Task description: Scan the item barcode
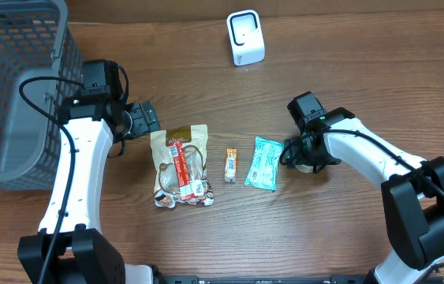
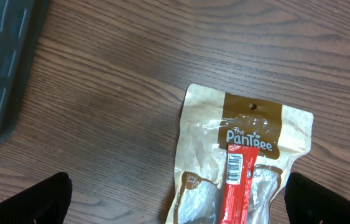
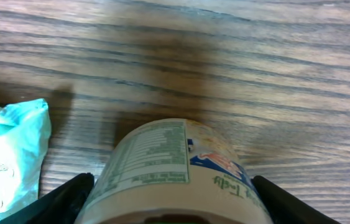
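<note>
Wooden table [image 1: 348,63]: brown and grained, carrying all the goods.
Basket [image 1: 9,87]: grey plastic mesh, upper left of the overhead view, cut off by the frame edge.
Scanner [image 1: 245,38]: white, upright, top centre of the overhead view, well apart from everything else.
Snack bag [image 1: 180,166]: tan and clear, flat on the table left of centre, brown header band toward the top of the frame; fills the lower right of the left wrist view.
Red bar [image 2: 237,180]: lying lengthwise on the snack bag, white barcode patch at its upper end.
Small bar [image 1: 230,164]: orange, flat at centre, between the snack bag and the teal packet, touching neither.
Teal packet [image 1: 264,163]: flat, just right of the small bar.
Tub [image 3: 175,168]: round and pale, right of centre in the overhead view, mostly hidden under the right wrist; bottom centre of the right wrist view, nutrition panel showing, near the teal packet.
Left fingers [image 2: 38,202]: spread wide, holding nothing, at the lower corners of the left wrist view, above the top end of the snack bag.
Right fingers [image 3: 63,202]: one on each side of the tub, close against its walls; cannot tell whether clamped or merely alongside.
</note>
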Controlling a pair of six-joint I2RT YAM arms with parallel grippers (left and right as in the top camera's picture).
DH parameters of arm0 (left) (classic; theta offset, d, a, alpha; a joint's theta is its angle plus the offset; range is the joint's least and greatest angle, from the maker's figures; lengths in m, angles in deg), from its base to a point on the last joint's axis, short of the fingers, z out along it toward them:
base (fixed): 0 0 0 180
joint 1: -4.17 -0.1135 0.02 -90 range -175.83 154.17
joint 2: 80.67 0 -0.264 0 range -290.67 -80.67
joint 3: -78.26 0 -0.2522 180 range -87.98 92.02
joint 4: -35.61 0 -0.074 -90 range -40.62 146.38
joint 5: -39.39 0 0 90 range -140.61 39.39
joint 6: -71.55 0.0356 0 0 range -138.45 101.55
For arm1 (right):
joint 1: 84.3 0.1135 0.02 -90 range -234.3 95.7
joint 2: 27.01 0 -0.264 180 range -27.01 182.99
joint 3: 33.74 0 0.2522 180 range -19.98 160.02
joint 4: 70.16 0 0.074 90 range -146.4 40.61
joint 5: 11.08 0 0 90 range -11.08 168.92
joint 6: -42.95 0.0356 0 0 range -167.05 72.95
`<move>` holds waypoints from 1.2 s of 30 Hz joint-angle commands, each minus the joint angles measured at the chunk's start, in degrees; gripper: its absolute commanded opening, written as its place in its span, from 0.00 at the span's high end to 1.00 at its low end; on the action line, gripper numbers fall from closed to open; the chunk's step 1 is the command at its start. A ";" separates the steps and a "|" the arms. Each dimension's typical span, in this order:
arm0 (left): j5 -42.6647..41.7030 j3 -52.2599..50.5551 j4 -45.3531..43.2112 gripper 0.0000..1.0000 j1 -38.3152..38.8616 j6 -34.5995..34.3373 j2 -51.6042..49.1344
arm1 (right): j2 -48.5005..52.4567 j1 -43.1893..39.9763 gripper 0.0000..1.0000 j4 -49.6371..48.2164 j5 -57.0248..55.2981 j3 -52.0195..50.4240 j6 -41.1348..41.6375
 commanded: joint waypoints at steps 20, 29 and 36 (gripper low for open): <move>0.33 0.81 -0.26 0.00 0.11 0.44 0.15 | -3.15 -0.13 0.48 17.51 1.27 18.99 -4.26; 0.33 0.81 -0.26 0.00 0.11 0.44 0.15 | -3.04 -0.31 0.48 33.35 3.63 44.13 -6.12; 0.33 0.81 -0.28 0.00 0.11 0.46 0.15 | -2.60 -0.31 0.51 37.97 3.67 56.74 -6.32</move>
